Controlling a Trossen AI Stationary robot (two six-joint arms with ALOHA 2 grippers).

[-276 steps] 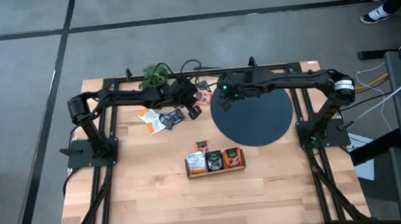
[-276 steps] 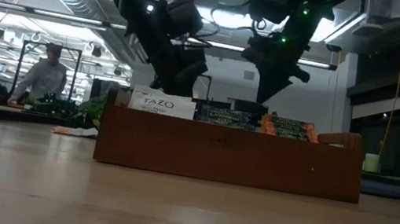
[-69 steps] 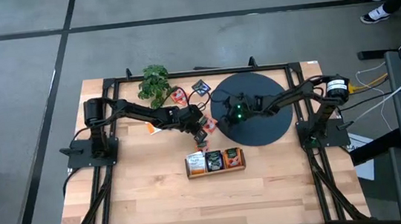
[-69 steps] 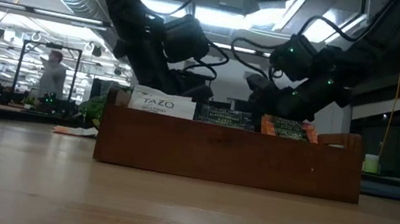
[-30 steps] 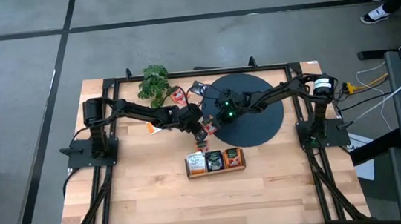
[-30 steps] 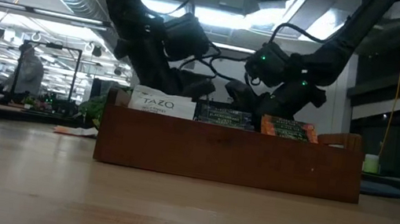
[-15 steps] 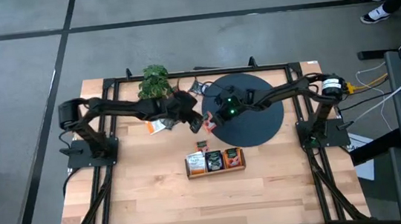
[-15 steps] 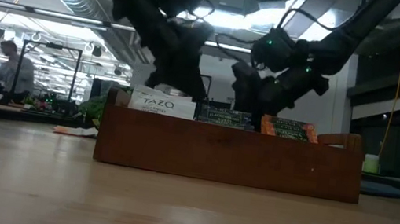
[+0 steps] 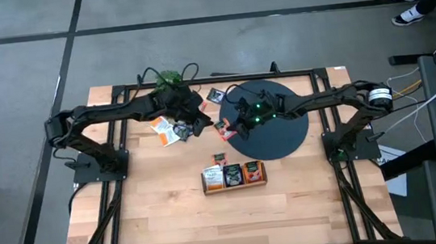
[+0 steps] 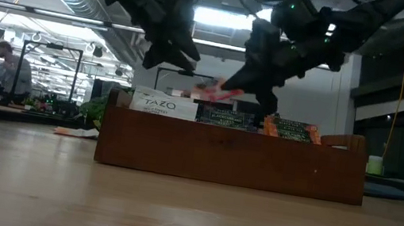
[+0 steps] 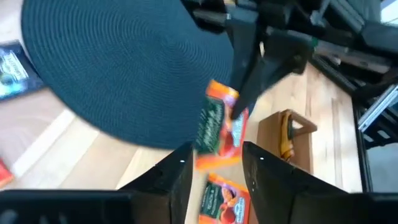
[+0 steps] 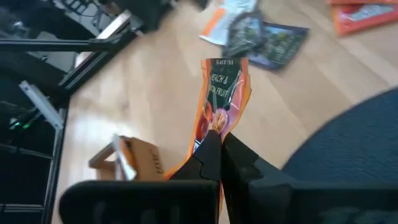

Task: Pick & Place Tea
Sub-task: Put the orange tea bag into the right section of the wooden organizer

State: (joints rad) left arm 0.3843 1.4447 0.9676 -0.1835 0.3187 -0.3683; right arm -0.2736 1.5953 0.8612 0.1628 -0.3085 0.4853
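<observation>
Orange-red tea packet (image 12: 222, 99), flat, glossy, slightly crumpled, pinched by one edge in the right gripper (image 12: 219, 144), fingers clamped on it, held above the rim of the black woven disc (image 9: 278, 136). Left gripper (image 11: 214, 168) just beside, fingers apart, empty. Wooden box (image 9: 234, 177) of upright packets sits nearer the front; loose packets (image 9: 172, 130) on the plank table (image 9: 179, 215).

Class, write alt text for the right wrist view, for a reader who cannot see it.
The right gripper pinches an orange tea packet by one end, above a wooden table. Beyond it lie more loose packets; a dark round mat and a small wooden box sit off to either side.
</observation>
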